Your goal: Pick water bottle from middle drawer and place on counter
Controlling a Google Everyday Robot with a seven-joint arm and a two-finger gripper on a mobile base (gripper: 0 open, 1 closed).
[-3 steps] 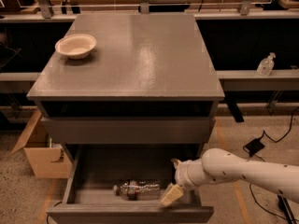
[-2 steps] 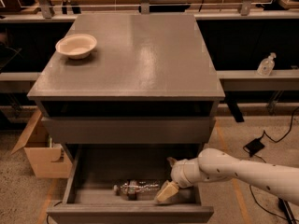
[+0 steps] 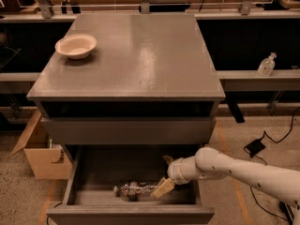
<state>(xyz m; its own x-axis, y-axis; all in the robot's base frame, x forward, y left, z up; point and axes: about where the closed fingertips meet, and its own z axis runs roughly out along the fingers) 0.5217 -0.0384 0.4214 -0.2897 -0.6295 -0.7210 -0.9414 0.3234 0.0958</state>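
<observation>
The water bottle (image 3: 135,190) lies on its side on the floor of the open middle drawer (image 3: 84,172), near the drawer's front, with its dark label band round the middle. My gripper (image 3: 165,175) reaches into the drawer from the right on a white arm. It is open. Its tan lower finger (image 3: 162,188) is at the bottle's right end, and the other finger (image 3: 168,160) stands further back. The bottle is not between the fingers. The grey counter (image 3: 140,55) is the cabinet's top, above the drawers.
A white bowl (image 3: 76,46) sits on the counter's far left corner. A small pump-top bottle (image 3: 266,64) stands on the bench at the right. A cardboard box (image 3: 42,153) sits on the floor left of the cabinet. Cables and a black box (image 3: 255,147) lie on the floor at right.
My gripper has moved a little to the left inside the drawer, closer to the bottle's right end. The bottle has not moved.
</observation>
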